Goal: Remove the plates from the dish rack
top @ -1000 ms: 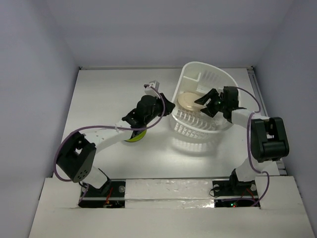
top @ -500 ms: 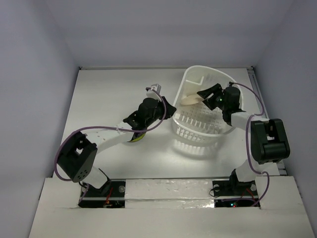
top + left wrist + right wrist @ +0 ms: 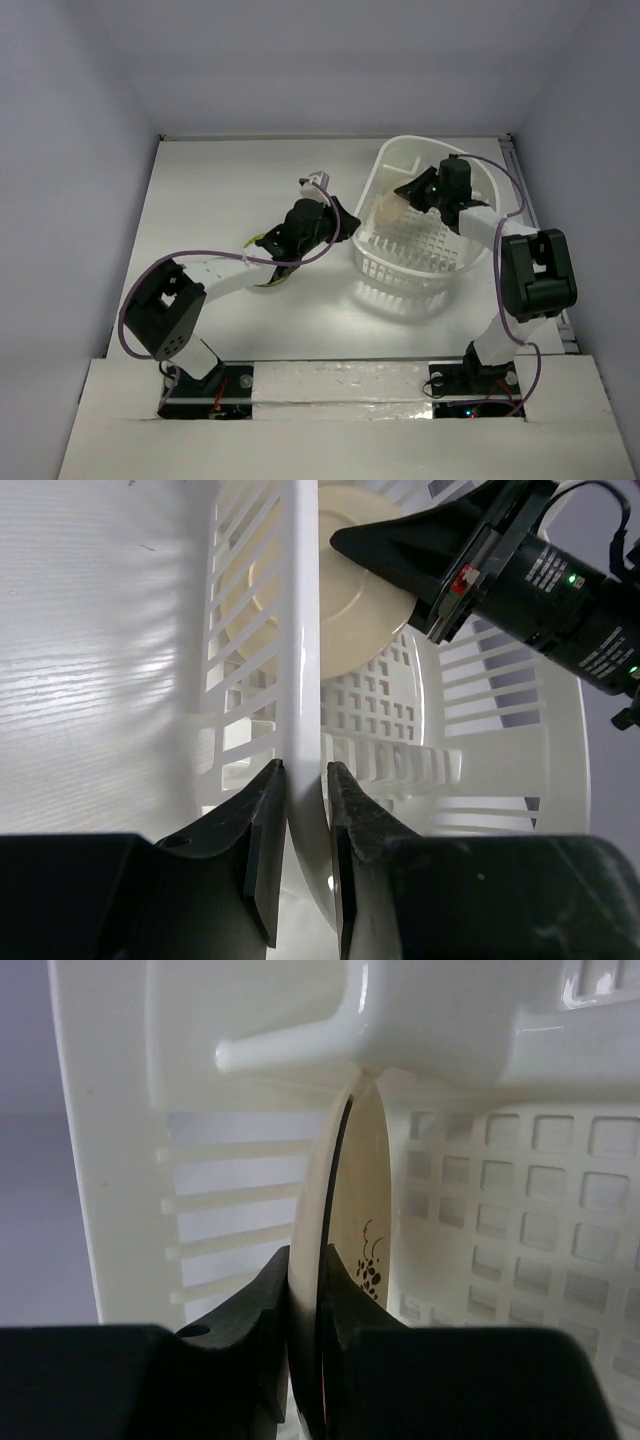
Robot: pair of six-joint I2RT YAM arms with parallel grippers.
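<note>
The left claw [image 3: 303,777] grips the left rim of the dish rack [image 3: 420,262], shut tight on it. The right claw [image 3: 305,1262] is inside the rack, squeezing the edge of the cream plate [image 3: 365,1180], which is up on its edge. Only the right wrist view shows the plate's little dark specks. Only the top view shows the lime green plate [image 3: 274,283] on the tabletop [image 3: 220,190], left of the rack, partly under the left arm [image 3: 225,278].

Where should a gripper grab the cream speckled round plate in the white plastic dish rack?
Grip the cream speckled round plate by its rim, one finger on each face, coming from inside the white plastic dish rack. It stands nearly on edge by the slotted wall; the right gripper grips it so.
</note>
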